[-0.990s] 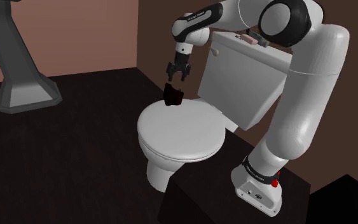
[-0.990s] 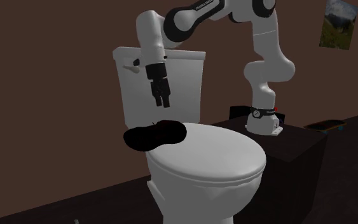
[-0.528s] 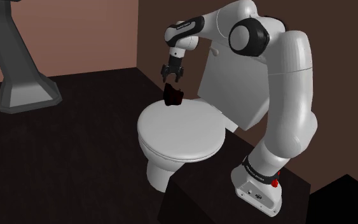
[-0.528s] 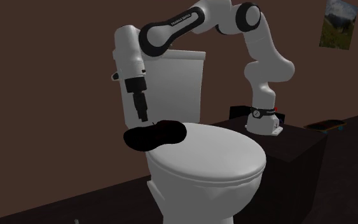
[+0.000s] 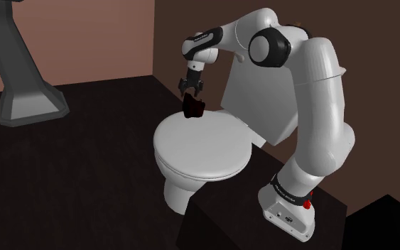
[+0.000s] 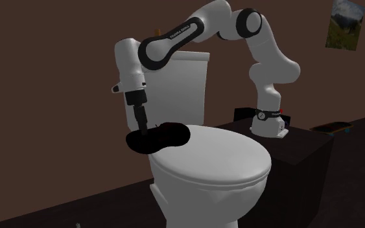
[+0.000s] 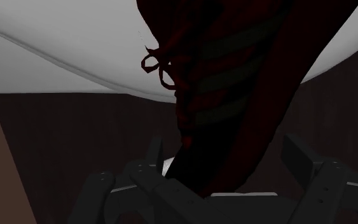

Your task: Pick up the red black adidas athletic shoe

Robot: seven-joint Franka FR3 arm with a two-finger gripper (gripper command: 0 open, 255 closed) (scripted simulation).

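The red-black shoe (image 5: 193, 108) lies at the rear edge of the toilet lid (image 5: 205, 145), just beneath the gripper (image 5: 190, 88); its 2 fingers stand apart, the shoe's long axis running between them; a straight descent should suffice

Shoe (image 7: 234, 76): near-black, dark red laces, three dull greyish stripes on dark red; toilet (image 5: 202, 145) white; gripper (image 5: 190, 87) black; arm (image 5: 322, 106) white with dark joints; wall (image 5: 84, 35) reddish brown; floor (image 5: 84, 156) near-black; pedestal (image 5: 20, 78), upper left of shoulder view, grey; poster (image 6: 345, 24), upper right of second exterior view, green and blue.
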